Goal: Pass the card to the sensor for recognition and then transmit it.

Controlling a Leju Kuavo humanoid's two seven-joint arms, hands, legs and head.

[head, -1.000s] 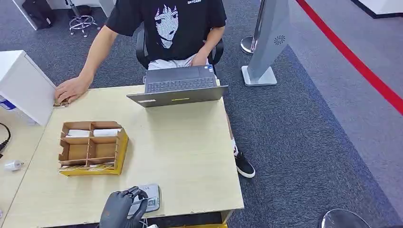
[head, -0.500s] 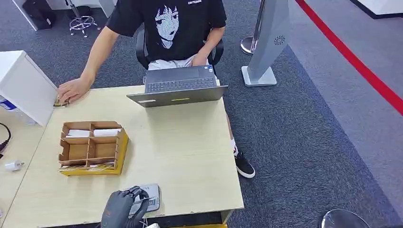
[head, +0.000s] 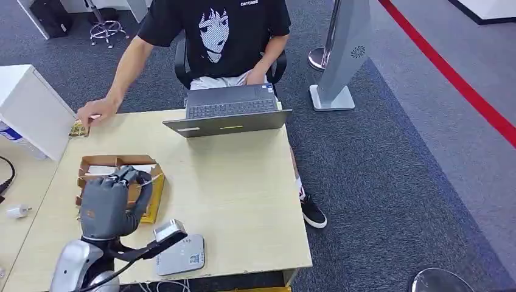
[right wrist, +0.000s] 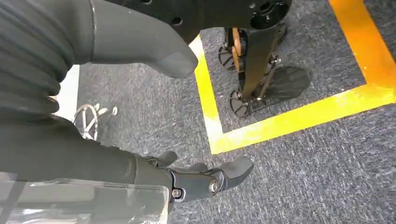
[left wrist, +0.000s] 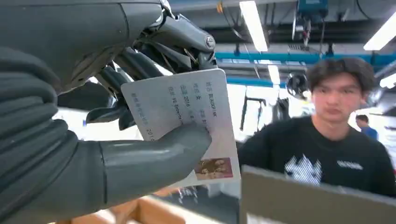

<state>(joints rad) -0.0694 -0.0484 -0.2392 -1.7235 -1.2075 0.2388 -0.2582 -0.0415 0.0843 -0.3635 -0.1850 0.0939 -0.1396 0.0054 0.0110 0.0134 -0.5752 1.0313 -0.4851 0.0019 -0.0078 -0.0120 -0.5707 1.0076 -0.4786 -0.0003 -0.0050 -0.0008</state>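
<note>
The left hand point(head: 109, 204) has come up off the card reader point(head: 181, 255) at the lower edge of the head view and now hangs raised at lower left, in front of the cardboard divider box point(head: 115, 163). Its thumb and fingers point(left wrist: 140, 56) are clamped on one white ID card point(left wrist: 187, 121); in the left wrist view the card stands upright, printed lines and a small photo facing the camera, the thumb pressed across its lower half. The reader now lies uncovered on the wooden table point(head: 231, 182), one unit, near the front edge. The person's hand point(head: 96, 112) at upper left has lifted, fingertips on a small card point(head: 78, 129) by the white box point(head: 30, 109). One open laptop point(head: 228, 112) sits at the far edge. The right hand point(right wrist: 205, 179) hangs over grey carpet point(right wrist: 303, 177), fingers loosely apart, holding nothing.
</note>
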